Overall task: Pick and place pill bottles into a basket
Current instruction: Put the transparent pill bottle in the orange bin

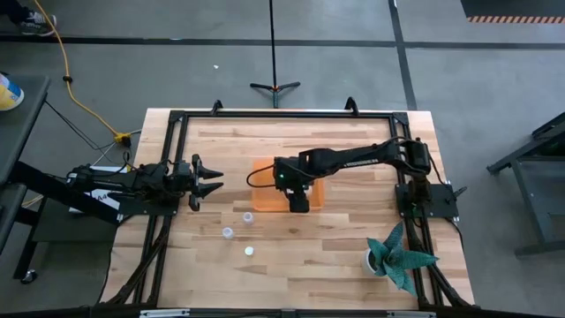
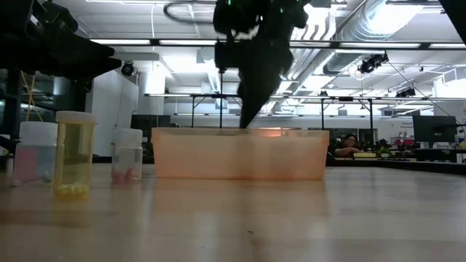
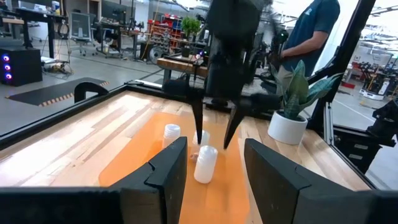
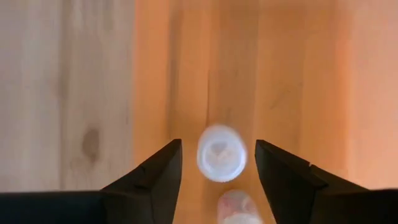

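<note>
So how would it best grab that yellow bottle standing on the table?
Probably by the yellow bottle's straight sides just under the pale cap, coming down from above. It stands upright with clear-bodied bottles close on both sides, so a hand closing across the narrow round body looks safest.

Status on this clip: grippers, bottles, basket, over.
Right gripper open over basket, a bottle beneath its fingers. Left gripper open, waiting at table's left. Three bottles on table. Nothing in the way.
</note>
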Robot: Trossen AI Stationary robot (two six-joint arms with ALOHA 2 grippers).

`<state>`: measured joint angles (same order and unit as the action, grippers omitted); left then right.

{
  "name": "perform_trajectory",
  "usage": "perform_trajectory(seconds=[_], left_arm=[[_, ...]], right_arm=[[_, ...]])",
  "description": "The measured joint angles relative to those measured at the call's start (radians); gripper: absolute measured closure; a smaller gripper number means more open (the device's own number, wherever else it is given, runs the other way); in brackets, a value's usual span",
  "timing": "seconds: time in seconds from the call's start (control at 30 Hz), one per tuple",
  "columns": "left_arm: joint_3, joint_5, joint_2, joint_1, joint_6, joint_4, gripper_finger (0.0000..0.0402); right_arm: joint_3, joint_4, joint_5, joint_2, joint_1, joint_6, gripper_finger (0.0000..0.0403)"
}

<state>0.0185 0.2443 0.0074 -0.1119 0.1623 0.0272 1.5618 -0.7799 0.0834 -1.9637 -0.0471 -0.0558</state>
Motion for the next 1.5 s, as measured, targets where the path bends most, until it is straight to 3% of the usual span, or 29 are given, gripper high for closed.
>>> perform_trajectory(seconds=[0.13,0.27,0.37,0.67,0.87,1.23,1.4,1.5], left_arm=[[0.000,0.000,0.000,0.000,0.000,0.000,0.0206],[0.000,-0.001,0.002,0.000,0.000,0.000,0.0206],[0.000,-0.008,0.004,0.000,0.000,-0.002,0.0206],[0.000,-0.019,0.004,0.000,0.000,-0.002,0.0206],[0.000,-0.018,0.004,0.000,0.000,-0.002,0.0206],[0.000,-0.017,0.004,0.000,0.000,-0.002,0.0206],[0.000,-0.029,0.004,0.000,0.000,-0.005,0.0206],[0.000,-0.030,0.004,0.000,0.000,-0.004,0.0206]], right_arm=[[0.055,-0.004,-0.025,0.063,0.003,-0.031,0.0220],[0.011,0.049,-0.018,0.189,0.005,-0.034,0.0236],[-0.123,0.173,-0.042,0.323,0.021,-0.031,0.0251],[-0.772,0.660,-0.188,0.828,0.070,0.091,0.0288],[-1.098,0.883,-0.250,1.180,0.117,0.141,0.0295],[-1.407,0.960,-0.336,1.638,0.174,0.081,0.0295],[-1.547,1.146,-0.340,1.736,0.171,0.038,0.0295],[-1.549,1.132,-0.373,1.748,0.172,0.013,0.0295]])
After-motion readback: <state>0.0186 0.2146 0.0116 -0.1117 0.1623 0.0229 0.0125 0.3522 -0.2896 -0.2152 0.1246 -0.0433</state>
